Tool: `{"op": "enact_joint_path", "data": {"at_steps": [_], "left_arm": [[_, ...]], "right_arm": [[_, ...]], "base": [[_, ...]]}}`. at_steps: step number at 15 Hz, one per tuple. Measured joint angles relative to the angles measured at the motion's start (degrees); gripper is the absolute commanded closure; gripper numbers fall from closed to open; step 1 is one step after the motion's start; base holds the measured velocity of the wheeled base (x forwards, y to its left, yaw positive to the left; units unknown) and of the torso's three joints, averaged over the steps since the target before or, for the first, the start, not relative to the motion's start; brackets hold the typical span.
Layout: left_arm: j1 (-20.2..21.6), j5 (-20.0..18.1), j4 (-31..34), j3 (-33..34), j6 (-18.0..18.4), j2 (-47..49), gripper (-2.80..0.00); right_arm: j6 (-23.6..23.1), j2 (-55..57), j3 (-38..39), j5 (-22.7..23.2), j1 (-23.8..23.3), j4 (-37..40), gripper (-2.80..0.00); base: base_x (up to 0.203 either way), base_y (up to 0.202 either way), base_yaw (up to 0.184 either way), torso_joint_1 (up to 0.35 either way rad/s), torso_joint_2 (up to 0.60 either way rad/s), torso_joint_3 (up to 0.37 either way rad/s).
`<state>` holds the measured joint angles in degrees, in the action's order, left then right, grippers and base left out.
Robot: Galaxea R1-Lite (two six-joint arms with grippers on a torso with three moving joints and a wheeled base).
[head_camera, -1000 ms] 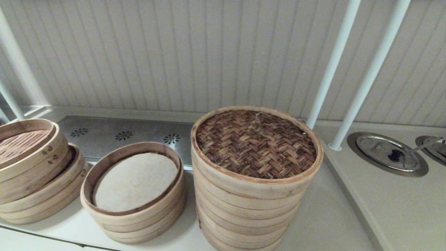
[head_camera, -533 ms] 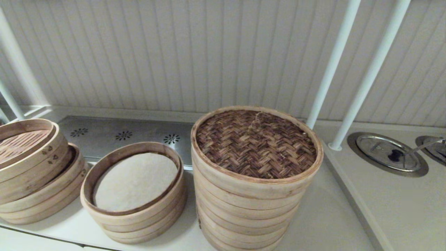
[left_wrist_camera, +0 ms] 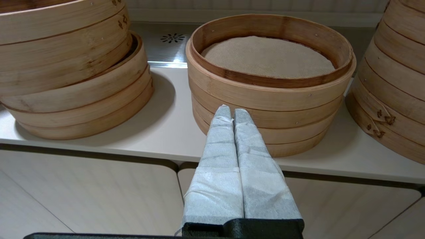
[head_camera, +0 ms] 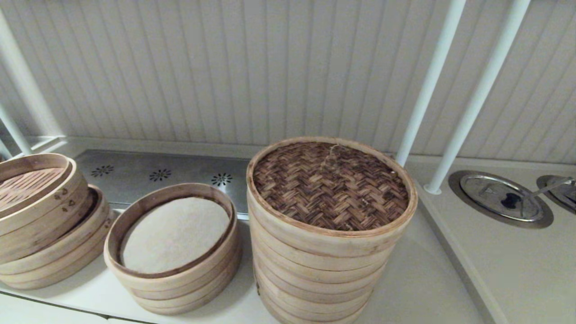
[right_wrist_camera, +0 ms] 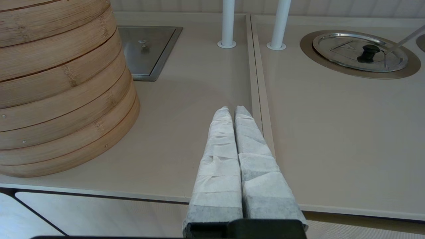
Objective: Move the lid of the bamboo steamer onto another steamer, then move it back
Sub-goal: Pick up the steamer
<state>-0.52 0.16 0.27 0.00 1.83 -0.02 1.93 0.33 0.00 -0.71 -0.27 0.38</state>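
Observation:
The bamboo steamer lid (head_camera: 330, 184), dark herringbone weave with a pale rim band, sits level on top of the tallest steamer stack (head_camera: 315, 279), right of centre on the counter. That stack's side also shows in both wrist views (left_wrist_camera: 391, 83) (right_wrist_camera: 59, 86). My left gripper (left_wrist_camera: 232, 111) is shut and empty, held before the counter's front edge, facing the shorter three-ring stack (left_wrist_camera: 265, 96). My right gripper (right_wrist_camera: 231, 111) is shut and empty, over the counter's front edge to the right of the tall stack. Neither gripper shows in the head view.
The open three-ring stack (head_camera: 175, 279) with whitish liner stands left of the tall one. A tilted slatted stack (head_camera: 40, 225) is at far left. Two white poles (head_camera: 427, 85) rise behind, with a recessed metal cover (head_camera: 501, 198) at right and a steel plate (head_camera: 157, 173) behind.

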Motion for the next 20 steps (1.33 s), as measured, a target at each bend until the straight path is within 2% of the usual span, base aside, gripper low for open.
{"op": "enact_joint_path", "data": {"at_steps": [13, 16, 20], "left_arm": [[0.0, -0.1, 1.1, -1.3, 0.1, 0.0, 0.00], [0.0, -1.5, 4.0, -8.3, 0.1, 1.4, 0.00], [0.0, -5.0, 3.4, -18.7, -0.3, 11.9, 0.00]], "right_arm": [[0.0, 0.0, 0.0, 0.0, 0.0, 0.0, 0.00], [0.0, 0.0, 0.0, 0.0, 0.0, 0.0, 0.00], [0.0, 0.0, 0.0, 0.0, 0.0, 0.0, 0.00]], "base": [[0.000, 0.000, 0.000, 0.000, 0.00, 0.000], [0.000, 0.000, 0.000, 0.000, 0.00, 0.000], [0.000, 0.000, 0.000, 0.000, 0.00, 0.000]]}}
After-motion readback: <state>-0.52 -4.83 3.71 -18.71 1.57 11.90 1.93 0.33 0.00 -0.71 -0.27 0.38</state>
